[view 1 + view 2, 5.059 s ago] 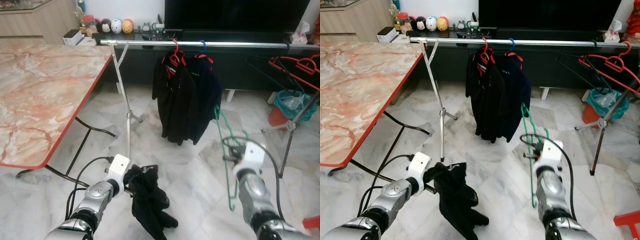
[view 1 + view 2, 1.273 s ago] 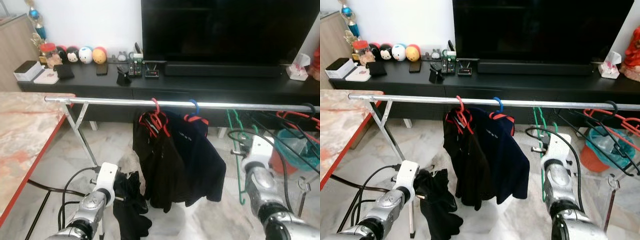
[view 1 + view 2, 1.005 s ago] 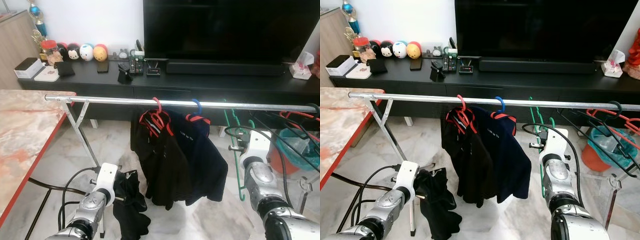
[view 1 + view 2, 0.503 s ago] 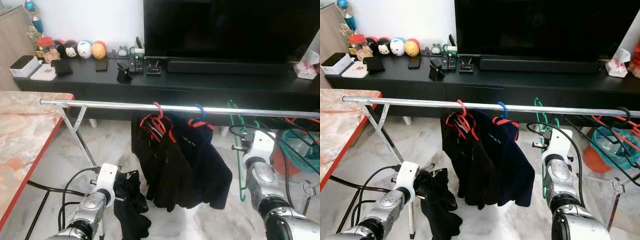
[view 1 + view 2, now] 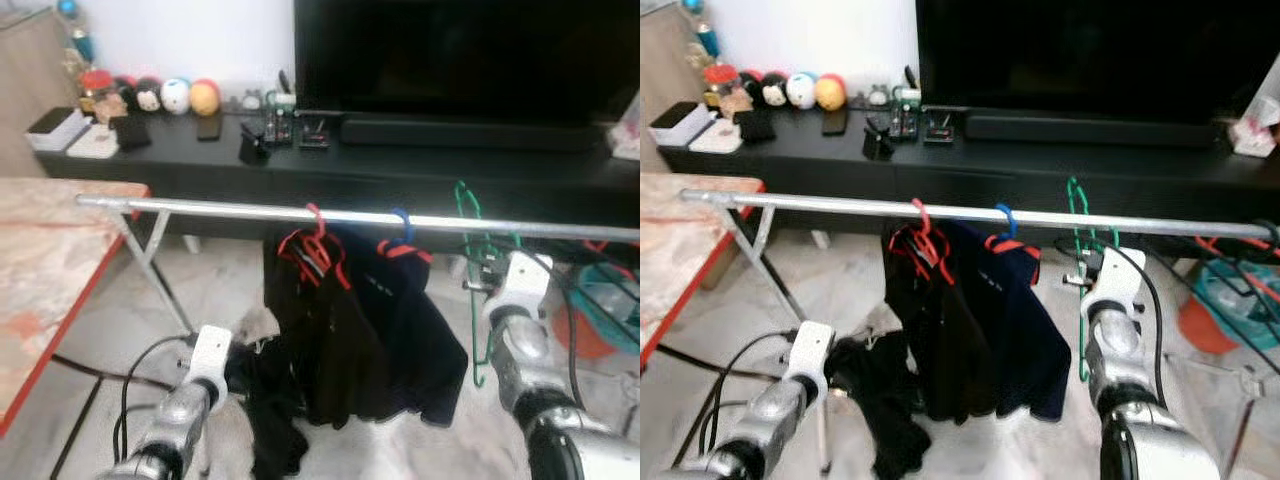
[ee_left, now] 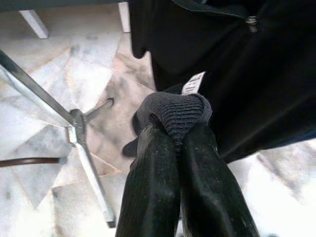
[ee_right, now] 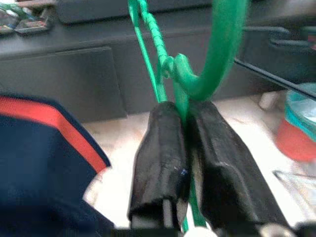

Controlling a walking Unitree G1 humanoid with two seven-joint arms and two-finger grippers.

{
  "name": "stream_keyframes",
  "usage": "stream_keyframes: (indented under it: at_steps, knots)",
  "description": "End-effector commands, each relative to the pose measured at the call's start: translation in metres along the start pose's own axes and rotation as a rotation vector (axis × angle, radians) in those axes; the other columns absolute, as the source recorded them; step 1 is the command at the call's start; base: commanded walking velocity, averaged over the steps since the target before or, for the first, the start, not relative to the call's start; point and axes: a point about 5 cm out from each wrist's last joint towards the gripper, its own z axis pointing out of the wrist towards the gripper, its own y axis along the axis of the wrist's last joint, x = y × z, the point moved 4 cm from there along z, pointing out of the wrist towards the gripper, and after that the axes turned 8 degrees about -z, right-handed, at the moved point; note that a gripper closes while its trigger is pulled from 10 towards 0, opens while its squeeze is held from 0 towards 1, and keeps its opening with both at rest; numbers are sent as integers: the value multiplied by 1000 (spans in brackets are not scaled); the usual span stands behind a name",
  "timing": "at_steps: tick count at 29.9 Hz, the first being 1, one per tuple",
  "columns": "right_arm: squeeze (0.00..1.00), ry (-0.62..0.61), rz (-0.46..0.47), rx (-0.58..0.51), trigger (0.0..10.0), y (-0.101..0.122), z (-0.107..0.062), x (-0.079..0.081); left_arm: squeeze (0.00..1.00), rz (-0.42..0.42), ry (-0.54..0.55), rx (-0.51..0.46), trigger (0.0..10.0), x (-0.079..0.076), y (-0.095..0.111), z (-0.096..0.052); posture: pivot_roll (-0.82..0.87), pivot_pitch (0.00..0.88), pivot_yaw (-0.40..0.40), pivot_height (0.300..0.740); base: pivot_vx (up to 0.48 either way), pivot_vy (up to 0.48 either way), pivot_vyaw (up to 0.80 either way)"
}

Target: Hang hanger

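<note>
left eye view: a silver clothes rail [image 5: 230, 209] runs across a living room, in front of a long black tv console [image 5: 420, 170] with a dark television [image 5: 470, 50] on it. small round toys [image 5: 175, 95] sit at the console's left end. a marble-patterned table with a red edge [image 5: 50, 270] stands on the robot's left, over a pale marble floor [image 5: 110, 330]. two dark garments [image 5: 370, 320] hang from the rail on red and blue hangers. the right gripper [image 5: 490, 275] holds a green hanger [image 5: 478, 300] just under the rail, one end rising above the bar.

right eye view: the left gripper [image 5: 840, 375] is low beside the hung clothes, carrying a black garment [image 5: 885, 410] that droops toward the floor.

left wrist view: the black fingers [image 6: 153, 197] are pressed together, clamped on a fold of knitted black cloth.

right wrist view: the fingers [image 7: 160, 158] are clamped tight on the green hanger's stem, just below its hook.
</note>
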Motion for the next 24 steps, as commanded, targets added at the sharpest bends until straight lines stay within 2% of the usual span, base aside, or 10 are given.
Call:
stream_keyframes:
  at_steps: [1,8,15,20,24]
  knots:
    - [0,-4,0,-31,10000,10,3,-2,0,8,1,-27,10000,2,7,1,86,0,-3,740,0,0,0]
    - [0,15,-15,-47,10000,22,8,2,0,12,-2,-27,10000,1,7,1,85,0,-3,740,0,0,0]
    - [0,28,-75,26,10000,21,13,6,0,13,-3,-24,10000,1,7,1,90,0,-3,740,0,0,0]
    - [0,46,-64,27,10000,28,17,11,0,16,-6,-21,10000,1,7,1,89,0,-3,740,0,0,0]
    - [0,61,-88,56,10000,36,21,17,0,18,-5,-21,10000,1,7,1,90,0,-3,740,0,0,0]
